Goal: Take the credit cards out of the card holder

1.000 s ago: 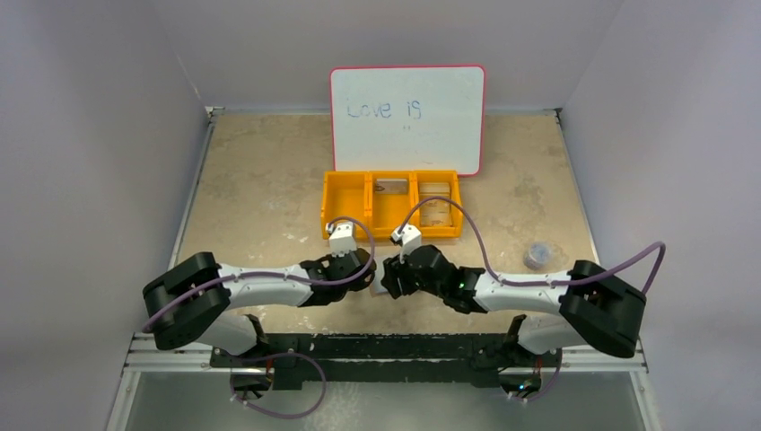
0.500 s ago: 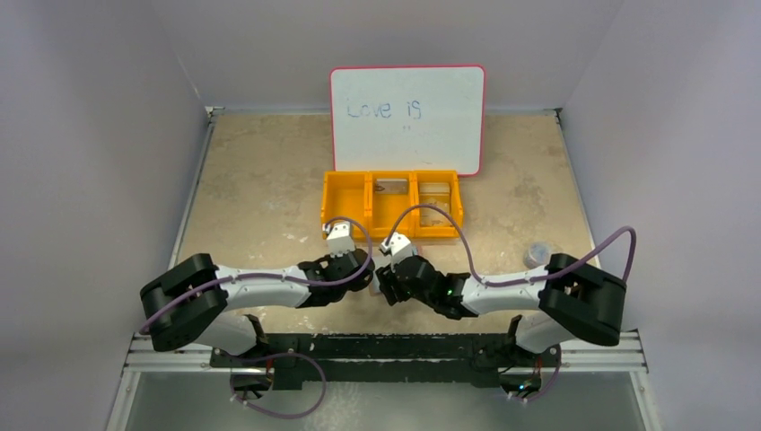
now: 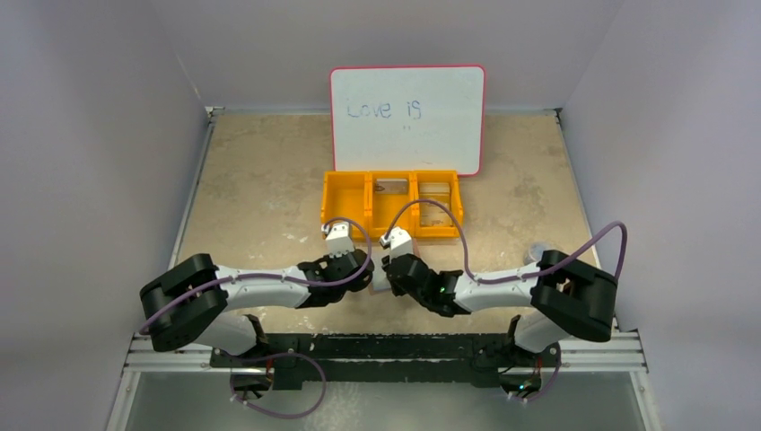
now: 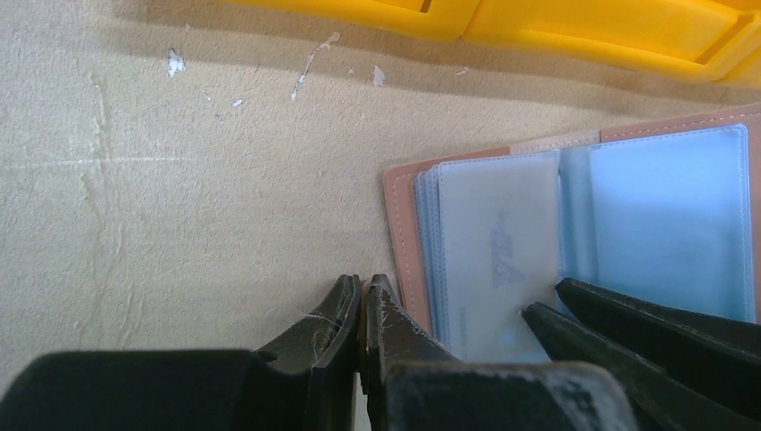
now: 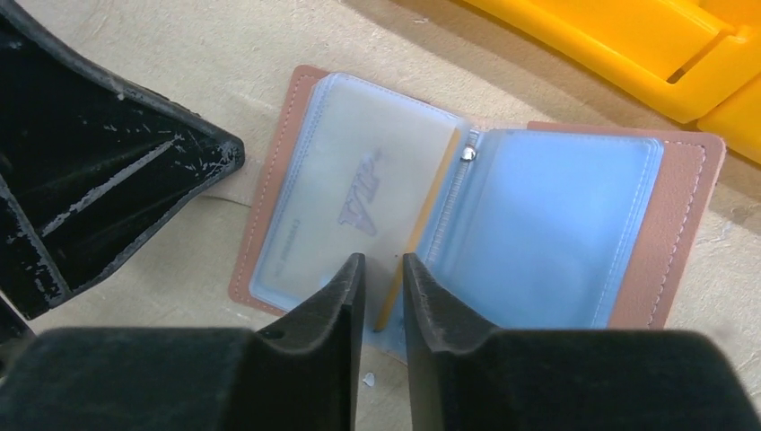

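Observation:
The card holder lies open on the table, a brown cover with pale blue clear pockets. A greyish credit card with a logo shows inside the left pocket. A thin yellow-orange edge stands up near the spine; card or pocket leaf, I cannot tell. My right gripper hovers over the holder's left pocket, its jaws a narrow gap apart astride the yellow-orange edge, not touching it. My left gripper is shut, tips at the holder's left edge; a brown sliver shows between them.
An orange three-compartment tray stands just beyond the holder, with flat things in its middle and right compartments. A whiteboard leans at the back. A small round clear object sits by the right arm.
My right arm has swung left over the holder and its jaws have narrowed from wide to a slim gap. The left arm has stayed put.

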Robot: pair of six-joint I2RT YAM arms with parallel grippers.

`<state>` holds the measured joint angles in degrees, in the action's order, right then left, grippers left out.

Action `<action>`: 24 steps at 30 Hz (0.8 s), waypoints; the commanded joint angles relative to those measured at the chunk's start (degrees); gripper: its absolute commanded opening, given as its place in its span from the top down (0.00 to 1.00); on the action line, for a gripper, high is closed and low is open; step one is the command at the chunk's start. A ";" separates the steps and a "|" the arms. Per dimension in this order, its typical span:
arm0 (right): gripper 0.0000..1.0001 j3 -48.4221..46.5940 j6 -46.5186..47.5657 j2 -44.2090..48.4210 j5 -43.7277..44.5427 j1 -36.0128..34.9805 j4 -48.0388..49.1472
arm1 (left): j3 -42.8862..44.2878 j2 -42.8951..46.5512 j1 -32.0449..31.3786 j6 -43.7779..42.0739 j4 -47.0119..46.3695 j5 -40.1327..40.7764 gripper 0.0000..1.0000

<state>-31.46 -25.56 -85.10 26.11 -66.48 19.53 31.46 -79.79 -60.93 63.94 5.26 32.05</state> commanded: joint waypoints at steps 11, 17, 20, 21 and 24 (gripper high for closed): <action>0.49 2.37 0.82 11.05 -2.80 -0.23 3.74 | 0.35 1.73 -0.16 0.58 0.02 2.31 1.00; 0.46 3.52 5.42 8.46 -6.17 -0.24 8.72 | 0.37 2.14 -0.16 0.71 -0.15 2.65 1.00; 0.45 3.09 6.84 5.61 -7.76 -0.23 9.56 | 0.27 2.59 -0.16 0.62 -0.11 2.66 1.00; 0.45 3.08 7.15 4.95 -8.39 -0.23 10.07 | 0.29 2.73 -0.10 0.53 -0.03 2.73 1.00; 0.44 3.25 8.57 3.25 -7.95 -0.23 11.73 | 0.14 3.01 -0.16 0.56 0.19 2.84 1.00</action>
<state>-28.18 -20.40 -80.64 19.27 -66.48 26.37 31.46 -78.72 -60.93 63.94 5.63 32.88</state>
